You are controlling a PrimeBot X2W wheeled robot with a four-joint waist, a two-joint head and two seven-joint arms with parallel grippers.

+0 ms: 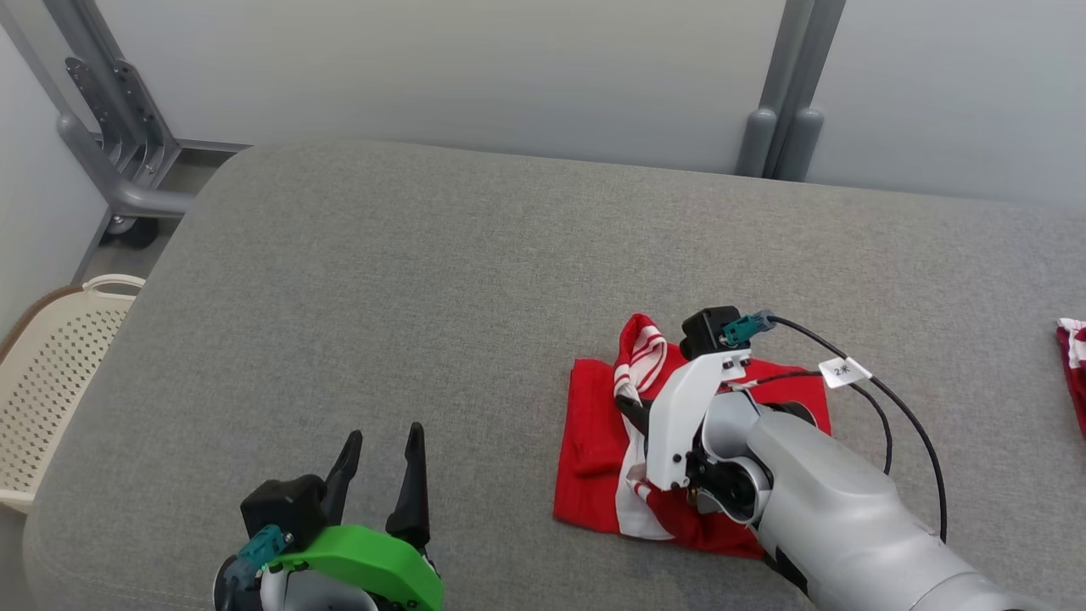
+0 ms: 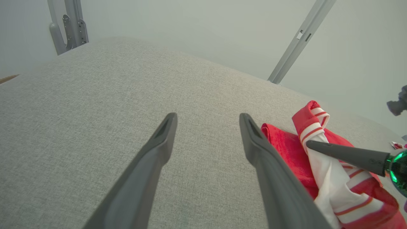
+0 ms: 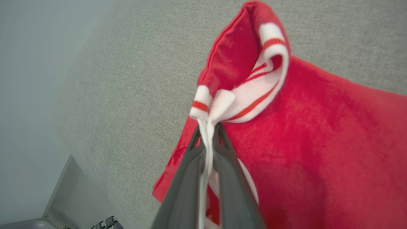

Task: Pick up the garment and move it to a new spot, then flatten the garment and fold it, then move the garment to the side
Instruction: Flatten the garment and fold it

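The garment (image 1: 594, 450) is red with white, red-striped ribbed trim and lies partly folded on the grey fabric surface (image 1: 441, 280), right of centre in the head view. My right gripper (image 3: 208, 132) is shut on a white striped edge of the garment (image 3: 318, 133), holding that part lifted above the rest. From the left wrist view, the same gripper (image 2: 310, 145) shows as a dark finger against the garment (image 2: 286, 149). My left gripper (image 1: 383, 441) stands open at the lower left, empty, left of the garment; its two fingers (image 2: 159, 143) point over bare fabric.
A cream perforated basket (image 1: 42, 373) stands off the surface's left edge. Another red and white piece of cloth (image 1: 1073, 356) lies at the far right edge. Grey metal posts (image 1: 785, 93) and a wheeled frame (image 1: 119, 127) stand behind. A black cable (image 1: 899, 399) runs from the right wrist.
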